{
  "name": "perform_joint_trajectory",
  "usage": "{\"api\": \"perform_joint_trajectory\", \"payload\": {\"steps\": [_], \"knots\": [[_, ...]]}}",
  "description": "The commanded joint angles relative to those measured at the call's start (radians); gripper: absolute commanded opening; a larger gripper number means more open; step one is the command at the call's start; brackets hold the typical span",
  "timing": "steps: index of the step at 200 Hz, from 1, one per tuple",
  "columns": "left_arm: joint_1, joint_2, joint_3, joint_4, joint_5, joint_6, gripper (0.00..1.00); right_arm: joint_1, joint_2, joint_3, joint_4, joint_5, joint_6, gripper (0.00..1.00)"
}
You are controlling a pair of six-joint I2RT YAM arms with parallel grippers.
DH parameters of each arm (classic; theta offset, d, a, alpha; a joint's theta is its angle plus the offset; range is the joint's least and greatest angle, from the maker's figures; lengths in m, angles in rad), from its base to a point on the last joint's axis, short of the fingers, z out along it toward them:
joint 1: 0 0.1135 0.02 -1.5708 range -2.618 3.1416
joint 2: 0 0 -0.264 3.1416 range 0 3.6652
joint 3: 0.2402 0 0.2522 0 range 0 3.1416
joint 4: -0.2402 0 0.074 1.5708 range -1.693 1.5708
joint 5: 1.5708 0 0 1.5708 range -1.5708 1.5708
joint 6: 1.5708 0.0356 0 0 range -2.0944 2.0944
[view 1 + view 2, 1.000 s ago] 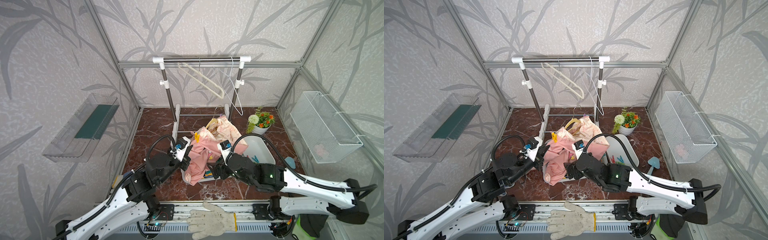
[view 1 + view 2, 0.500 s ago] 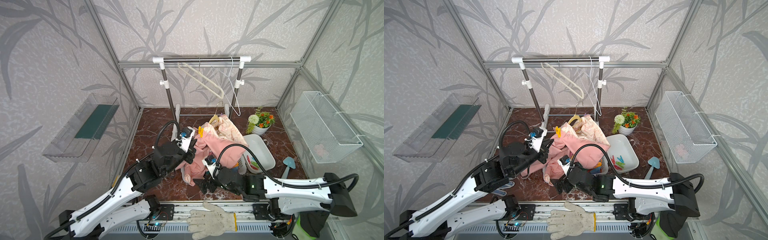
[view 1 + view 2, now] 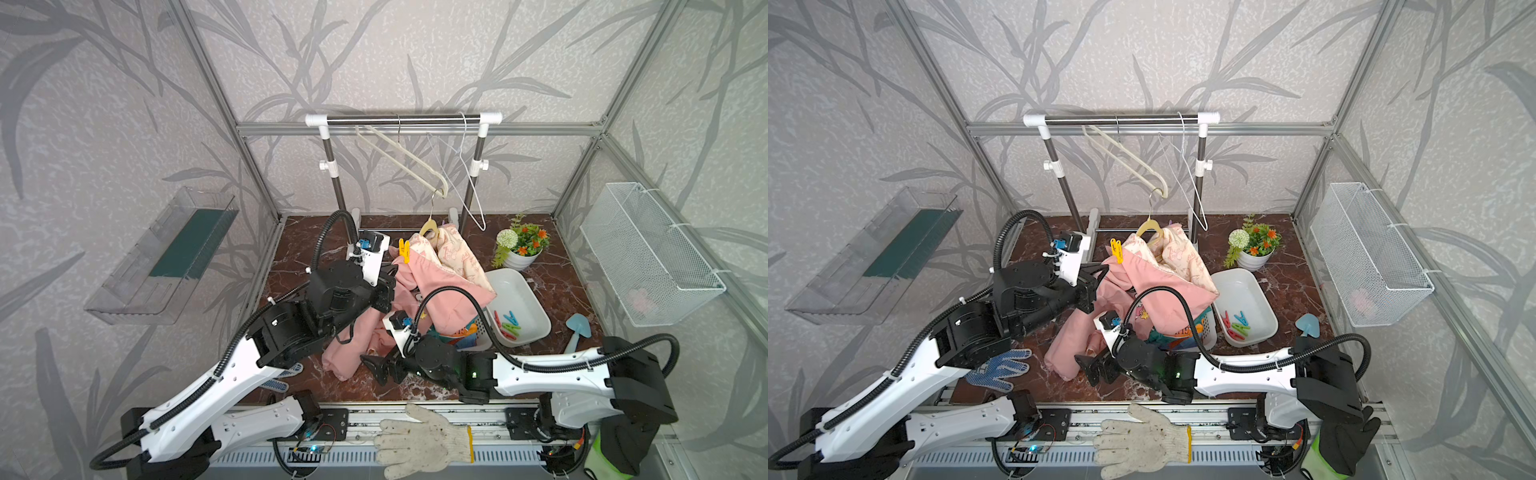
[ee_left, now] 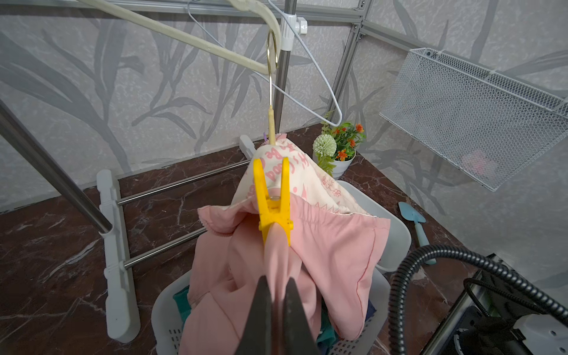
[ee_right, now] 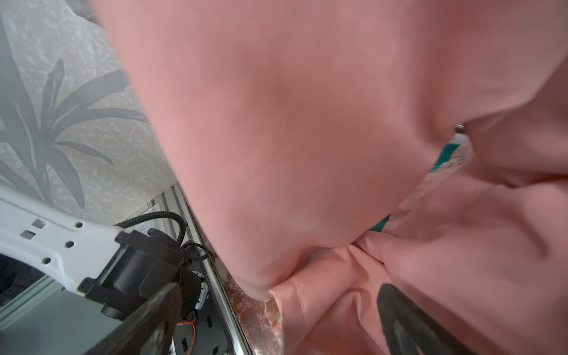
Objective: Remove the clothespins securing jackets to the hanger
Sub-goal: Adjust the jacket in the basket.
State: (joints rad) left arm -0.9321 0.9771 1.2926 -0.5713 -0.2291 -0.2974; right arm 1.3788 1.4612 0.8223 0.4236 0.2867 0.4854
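Pink jacket on its hanger, 1 yellow clothespin left on the shoulder. Several pegs already in white bin. Left gripper pinched tight on pink fabric just below the pin; right gripper wide open, empty, low by the hem. Nearly done, I'd say.

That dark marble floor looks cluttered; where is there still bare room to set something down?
Bare marble shows between the rack's foot and the left wall, and between the white bin and the wire basket, apart from a small blue trowel. The middle is crowded: pink jacket, laundry basket, both arms.
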Motion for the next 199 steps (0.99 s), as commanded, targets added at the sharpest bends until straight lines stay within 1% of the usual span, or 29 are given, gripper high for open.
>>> {"api": "perform_joint_trajectory", "payload": {"steps": [1,34,42,55,70,89,97,108,113,124,142,145,154,161,187,196,199], "knots": [[-0.005,-0.007,0.052,0.019,0.005,-0.045,0.0,0.019,0.031,0.018,0.142,-0.012,0.045,0.99],[-0.007,0.015,0.063,0.029,0.009,-0.066,0.0,0.034,0.065,0.073,0.08,0.024,0.057,0.99],[-0.008,0.017,0.063,0.041,0.014,-0.076,0.0,0.035,0.081,0.099,0.043,0.044,0.066,0.99],[-0.011,0.022,0.067,0.054,0.023,-0.092,0.0,0.038,0.108,0.139,-0.011,0.112,0.087,1.0],[-0.017,0.021,0.071,0.063,0.024,-0.101,0.0,0.038,0.144,0.151,0.028,0.147,0.101,1.0],[-0.022,0.023,0.074,0.068,0.015,-0.104,0.0,0.037,0.186,0.211,-0.016,0.169,0.099,0.96],[-0.023,0.022,0.074,0.07,0.014,-0.106,0.0,0.037,0.204,0.239,-0.051,0.185,0.104,0.91],[-0.025,0.019,0.072,0.078,0.013,-0.109,0.0,0.03,0.223,0.279,-0.137,0.228,0.145,0.76],[-0.027,0.018,0.072,0.082,0.014,-0.111,0.0,0.027,0.232,0.298,-0.196,0.253,0.213,0.7],[-0.031,0.018,0.076,0.088,0.012,-0.117,0.0,0.015,0.24,0.328,-0.3,0.295,0.298,0.63],[-0.037,0.017,0.076,0.099,0.01,-0.121,0.0,0.009,0.278,0.332,-0.32,0.324,0.347,0.48],[-0.038,0.016,0.076,0.1,0.011,-0.121,0.0,0.009,0.278,0.331,-0.32,0.33,0.35,0.46],[-0.04,0.014,0.075,0.101,0.015,-0.121,0.0,0.009,0.281,0.335,-0.323,0.338,0.343,0.34],[-0.04,0.013,0.078,0.096,0.014,-0.119,0.0,0.009,0.279,0.337,-0.332,0.342,0.335,0.27],[-0.04,-0.013,0.076,0.091,-0.013,-0.1,0.0,0.008,0.251,0.317,-0.306,0.322,0.275,0.06],[-0.04,-0.024,0.076,0.086,-0.025,-0.088,0.0,0.009,0.212,0.307,-0.287,0.289,0.238,0.0],[-0.04,-0.027,0.077,0.084,-0.031,-0.084,0.0,0.009,0.204,0.304,-0.282,0.278,0.225,0.0]]}}
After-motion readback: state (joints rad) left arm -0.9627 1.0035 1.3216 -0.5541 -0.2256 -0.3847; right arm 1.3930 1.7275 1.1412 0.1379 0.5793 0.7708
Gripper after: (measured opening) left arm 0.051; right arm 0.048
